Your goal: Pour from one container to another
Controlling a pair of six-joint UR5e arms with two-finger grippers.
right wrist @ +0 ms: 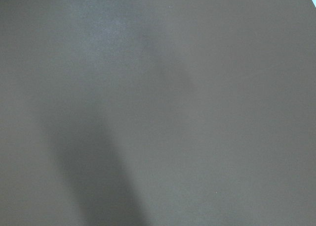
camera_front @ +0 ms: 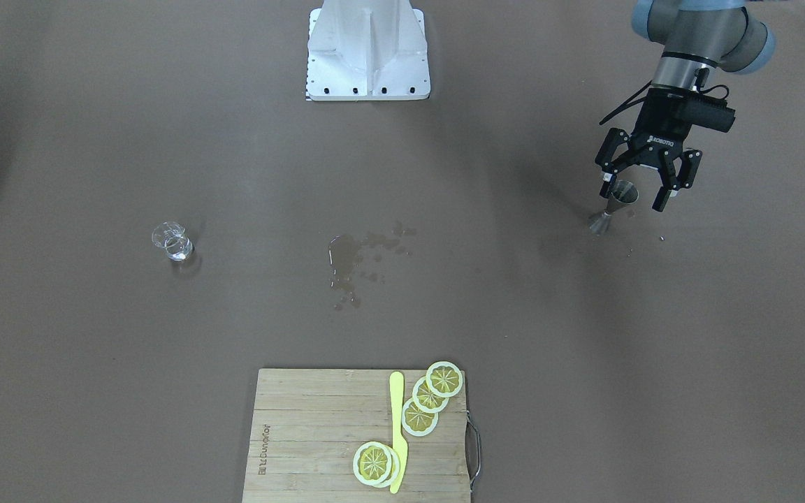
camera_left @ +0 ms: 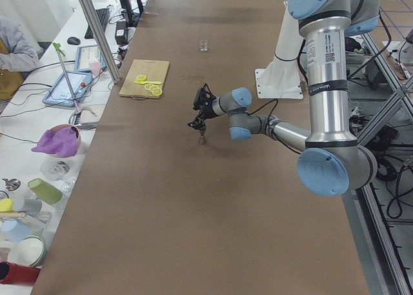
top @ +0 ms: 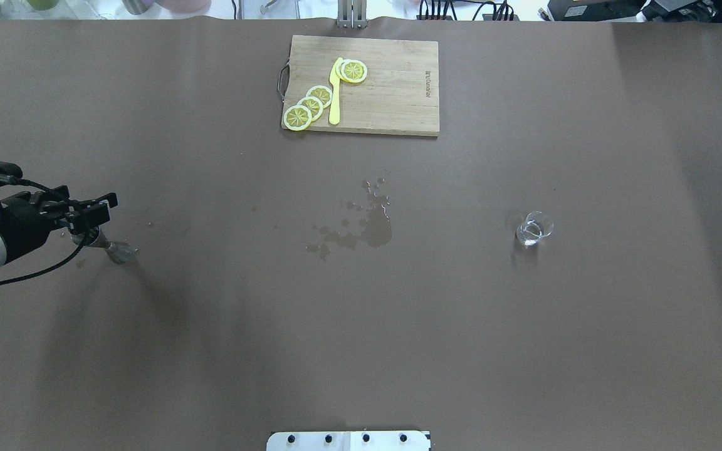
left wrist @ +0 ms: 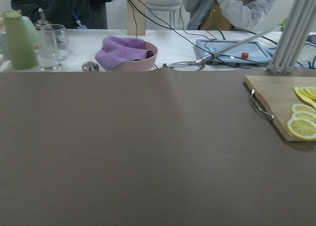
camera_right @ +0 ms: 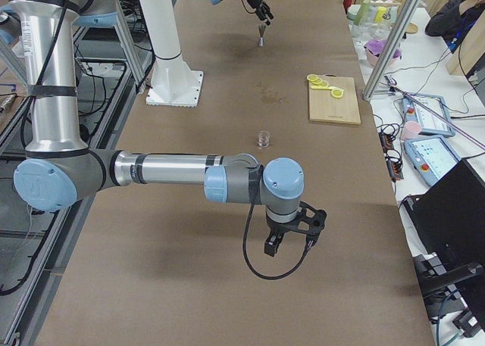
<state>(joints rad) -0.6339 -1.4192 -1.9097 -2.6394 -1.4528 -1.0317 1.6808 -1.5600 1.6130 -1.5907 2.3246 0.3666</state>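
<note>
**Jigger left, glass right, spill between**

The jigger [camera_front: 612, 206] stood on the table [camera_front: 130, 391] at the robot's left, the glass [camera_front: 173, 243] well apart at its right. A spill [camera_front: 346, 257] lay between them. Beyond it, a board [camera_front: 305, 419] carried a knife [camera_front: 397, 433] and slices [camera_front: 444, 378].

The brown worktop [camera_front: 95, 384] carries few things. A small metal jigger [camera_front: 612, 207] stands upright on it directly below the left end effector [camera_front: 633, 199]. Well away from that end effector, toward the worktop's middle, lies a spill of liquid [camera_front: 350, 260] with scattered droplets. Beyond the spill, farther still from the end effector, stands a small clear glass beaker [camera_front: 173, 242]. A bamboo cutting board [camera_front: 318, 433] lies at the worktop's operator edge, well apart from the end effector.
</note>
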